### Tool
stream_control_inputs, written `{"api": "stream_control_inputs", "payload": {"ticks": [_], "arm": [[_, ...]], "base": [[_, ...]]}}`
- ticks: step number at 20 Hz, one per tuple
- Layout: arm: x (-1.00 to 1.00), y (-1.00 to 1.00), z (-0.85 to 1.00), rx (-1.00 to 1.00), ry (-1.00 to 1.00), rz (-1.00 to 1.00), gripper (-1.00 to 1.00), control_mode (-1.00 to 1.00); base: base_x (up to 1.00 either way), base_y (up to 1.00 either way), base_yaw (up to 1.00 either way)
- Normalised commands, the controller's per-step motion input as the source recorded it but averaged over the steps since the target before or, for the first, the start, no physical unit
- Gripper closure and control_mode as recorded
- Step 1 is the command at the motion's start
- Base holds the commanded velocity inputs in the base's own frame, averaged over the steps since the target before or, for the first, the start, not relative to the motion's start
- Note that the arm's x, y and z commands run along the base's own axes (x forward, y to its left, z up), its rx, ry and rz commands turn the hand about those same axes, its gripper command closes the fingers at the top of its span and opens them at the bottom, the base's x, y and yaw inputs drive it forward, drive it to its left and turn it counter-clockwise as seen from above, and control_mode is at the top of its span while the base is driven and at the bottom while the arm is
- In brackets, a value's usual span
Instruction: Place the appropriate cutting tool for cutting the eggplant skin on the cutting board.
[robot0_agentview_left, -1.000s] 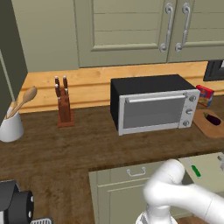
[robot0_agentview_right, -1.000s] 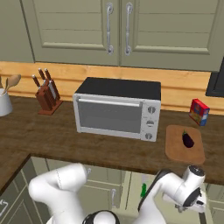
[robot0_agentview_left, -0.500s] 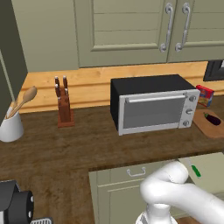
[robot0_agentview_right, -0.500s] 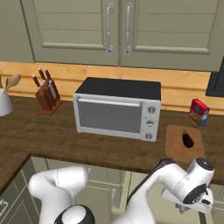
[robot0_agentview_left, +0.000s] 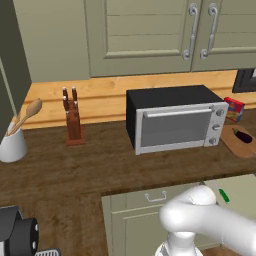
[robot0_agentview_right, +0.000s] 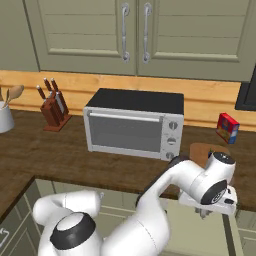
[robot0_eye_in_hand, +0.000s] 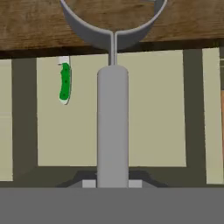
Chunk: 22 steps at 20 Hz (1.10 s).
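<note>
Kitchen counter (robot0_agentview_left: 75, 170) | gripper (robot0_eye_in_hand: 112, 183) closed around cutting tool (robot0_eye_in_hand: 112, 131) | small green item (robot0_eye_in_hand: 64, 82) up-left of fingers | cutting board (robot0_agentview_left: 239, 144), eggplant (robot0_agentview_left: 243, 135) beyond

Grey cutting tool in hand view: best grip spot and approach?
Grip the cutting tool on its straight round handle near the butt, pinching across its width from both sides. The looped head is thin and curved. The gripper sits at the butt end.
</note>
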Motion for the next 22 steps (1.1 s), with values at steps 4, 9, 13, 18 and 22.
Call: {"api": "stream_control_inputs", "payload": {"ticks": [4,9,13,18,22], "arm": [[0.94,0.00,0.19,0.00,-0.01,0.16,1.00,-1.00],[0.36,-0.09,0.04,0.00,-0.06,0.19,1.00,-1.00],[0.08,-0.22,0.02,0.00,-0.04,0.18,1.00,-1.00],[0.36,-0.10,0.00,0.00,-0.01,0.13,1.00,-1.00],[0.53,0.00,0.00,0.02,0.00,0.07,1.00,-1.00]], "base": [[0.00,0.00,0.00],[0.00,0.00,0.00],[0.00,0.00,0.00],[0.00,0.00,0.00],[0.00,0.00,0.00]]}}
